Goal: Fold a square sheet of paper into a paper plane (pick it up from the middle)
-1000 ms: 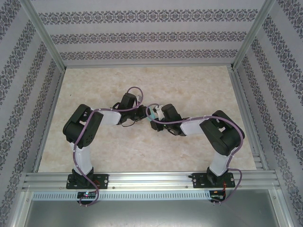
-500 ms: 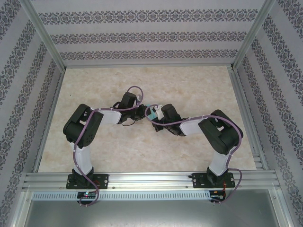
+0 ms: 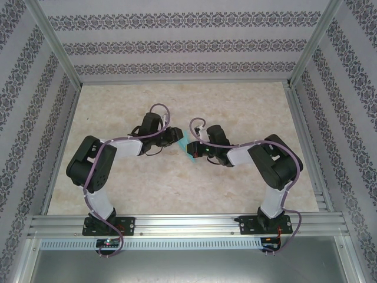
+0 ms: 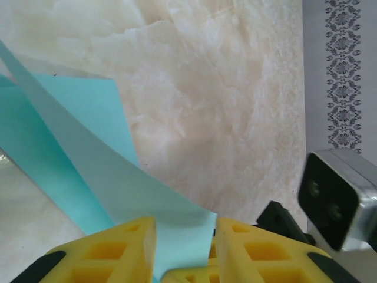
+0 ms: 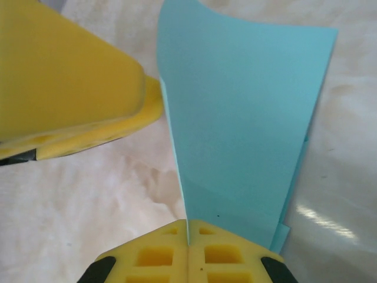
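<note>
The square sheet of paper (image 3: 185, 141) is turquoise and folded into overlapping flaps, the same piece as the paper plane. It hangs between both grippers at mid table. In the right wrist view the paper (image 5: 247, 118) stands on edge, and my right gripper (image 5: 188, 224) is shut on its lower edge. My left gripper (image 4: 185, 227) has its yellow fingers (image 4: 118, 247) apart, with a curved strip of the paper (image 4: 76, 153) just beyond their tips. From above, the left gripper (image 3: 175, 137) and the right gripper (image 3: 192, 148) face each other closely. One left finger (image 5: 70, 88) shows beside the paper.
The tabletop (image 3: 235, 100) is pale marble-patterned, boxed in by patterned walls and an aluminium frame (image 3: 188, 224) along the near edge. The right arm's wrist camera (image 4: 339, 194) sits close to my left fingers. Open table lies behind and beside both arms.
The right gripper has closed on the paper. The left gripper's fingers have spread apart, and the left arm has swung back and to the left. Both wrists have shifted slightly toward the back.
</note>
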### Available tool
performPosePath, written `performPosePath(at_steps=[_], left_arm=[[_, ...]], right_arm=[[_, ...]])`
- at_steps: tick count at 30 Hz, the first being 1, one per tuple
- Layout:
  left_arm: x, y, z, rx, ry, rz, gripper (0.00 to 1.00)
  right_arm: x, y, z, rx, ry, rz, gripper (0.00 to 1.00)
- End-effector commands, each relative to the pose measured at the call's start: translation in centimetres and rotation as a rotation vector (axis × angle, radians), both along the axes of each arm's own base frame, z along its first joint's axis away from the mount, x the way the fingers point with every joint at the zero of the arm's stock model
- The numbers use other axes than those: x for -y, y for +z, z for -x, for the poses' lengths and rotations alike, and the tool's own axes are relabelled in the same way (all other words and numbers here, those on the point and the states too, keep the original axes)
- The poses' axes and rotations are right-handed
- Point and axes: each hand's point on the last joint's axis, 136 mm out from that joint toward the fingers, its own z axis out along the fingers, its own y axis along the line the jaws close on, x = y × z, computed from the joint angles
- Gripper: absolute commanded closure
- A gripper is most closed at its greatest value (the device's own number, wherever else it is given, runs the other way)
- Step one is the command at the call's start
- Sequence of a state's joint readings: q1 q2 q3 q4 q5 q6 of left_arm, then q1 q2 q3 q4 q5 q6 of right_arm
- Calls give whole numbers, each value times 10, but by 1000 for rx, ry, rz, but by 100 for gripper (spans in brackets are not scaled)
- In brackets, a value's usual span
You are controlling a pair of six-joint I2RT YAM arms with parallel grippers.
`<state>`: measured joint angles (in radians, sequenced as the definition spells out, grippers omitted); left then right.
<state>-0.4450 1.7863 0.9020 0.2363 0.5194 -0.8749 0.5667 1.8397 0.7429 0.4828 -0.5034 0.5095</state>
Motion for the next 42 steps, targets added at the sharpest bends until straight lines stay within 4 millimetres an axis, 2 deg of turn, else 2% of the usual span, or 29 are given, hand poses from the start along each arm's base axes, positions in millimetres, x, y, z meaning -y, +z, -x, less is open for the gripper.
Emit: performPosePath(at_steps=[1, 15, 30, 42], left_arm=[[0, 7, 2, 69, -34, 27, 66], [1, -5, 12, 98, -86, 28, 67], [2, -21, 19, 73, -111, 8, 69], [8, -34, 22, 51, -144, 7, 72]], right_arm=[[-11, 2, 11, -132, 3, -135, 100], [-4, -5, 10, -291, -87, -245, 100], [4, -33, 19, -382, -106, -124, 100], [6, -44, 19, -431, -126, -90, 100]])
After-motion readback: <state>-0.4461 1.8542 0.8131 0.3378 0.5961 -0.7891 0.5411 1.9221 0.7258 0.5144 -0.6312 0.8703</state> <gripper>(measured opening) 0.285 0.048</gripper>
